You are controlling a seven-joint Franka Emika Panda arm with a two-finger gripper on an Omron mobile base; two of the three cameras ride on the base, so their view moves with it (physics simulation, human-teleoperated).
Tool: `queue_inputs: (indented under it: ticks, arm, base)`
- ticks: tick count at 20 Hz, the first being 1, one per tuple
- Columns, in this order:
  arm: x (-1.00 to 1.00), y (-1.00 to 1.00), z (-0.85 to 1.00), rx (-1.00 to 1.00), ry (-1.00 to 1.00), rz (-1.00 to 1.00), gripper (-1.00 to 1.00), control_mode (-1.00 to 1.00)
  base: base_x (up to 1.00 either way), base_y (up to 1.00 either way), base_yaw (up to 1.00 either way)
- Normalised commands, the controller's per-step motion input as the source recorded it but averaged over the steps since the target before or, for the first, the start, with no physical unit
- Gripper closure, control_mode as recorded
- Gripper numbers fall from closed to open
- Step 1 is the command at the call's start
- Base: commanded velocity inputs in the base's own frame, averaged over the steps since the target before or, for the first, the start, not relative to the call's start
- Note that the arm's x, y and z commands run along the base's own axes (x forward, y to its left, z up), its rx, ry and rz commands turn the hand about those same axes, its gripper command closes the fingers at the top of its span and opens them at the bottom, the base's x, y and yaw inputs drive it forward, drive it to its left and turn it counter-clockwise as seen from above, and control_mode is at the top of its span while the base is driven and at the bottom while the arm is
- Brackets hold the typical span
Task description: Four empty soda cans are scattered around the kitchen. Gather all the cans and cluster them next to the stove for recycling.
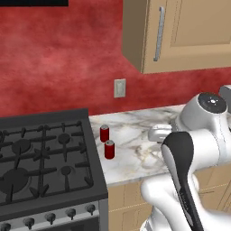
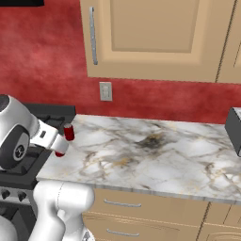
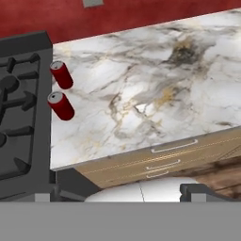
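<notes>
Two red soda cans with silver tops stand upright on the marble counter, just right of the stove (image 1: 45, 158). The far can (image 1: 104, 133) and the near can (image 1: 109, 149) sit close together, a little apart. The hand view looks down on them at its left, far can (image 3: 61, 75) and near can (image 3: 60, 105), beside the stove (image 3: 23, 117). My gripper (image 3: 129, 190) is open, its dark fingertips (image 3: 197, 190) wide apart with nothing between them, held above and in front of the counter's front edge. From the right base, my arm partly hides the near can (image 2: 60, 154); the far can (image 2: 69, 132) shows.
The marble counter (image 2: 155, 155) runs right from the stove to a dark appliance (image 2: 234, 124) at its far end. Wall cabinets (image 1: 180, 31) hang above it, with a wall outlet (image 1: 119, 88) on the red backsplash. Drawers (image 3: 174, 150) lie under the counter.
</notes>
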Motion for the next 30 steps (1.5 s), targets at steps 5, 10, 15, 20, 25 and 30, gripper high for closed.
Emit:
queue_inputs:
  ticks: [5,10,15,20,25,30]
  arm:
    - [-0.18,0.00,0.00,0.00,-0.08,0.00,-1.00,1.00]
    - [0.00,0.00,0.00,0.00,0.00,0.00,-1.00,1.00]
    - [0.00,0.00,0.00,0.00,0.00,0.00,-1.00,1.00]
    - [0.00,0.00,0.00,0.00,0.00,0.00,-1.00,1.00]
    - [0.00,0.00,0.00,0.00,0.00,0.00,-1.00,1.00]
    - [0.00,0.00,0.00,0.00,0.00,0.00,-1.00,1.00]
  base:
    - [-0.12,0.00,0.00]
    - [-0.18,0.00,0.00]
    - [-0.23,-0.14,0.00]
    - [-0.42,-0.33,0.00]
    - [-0.44,-0.39,0.00]
    - [-0.13,-0.43,0.00]
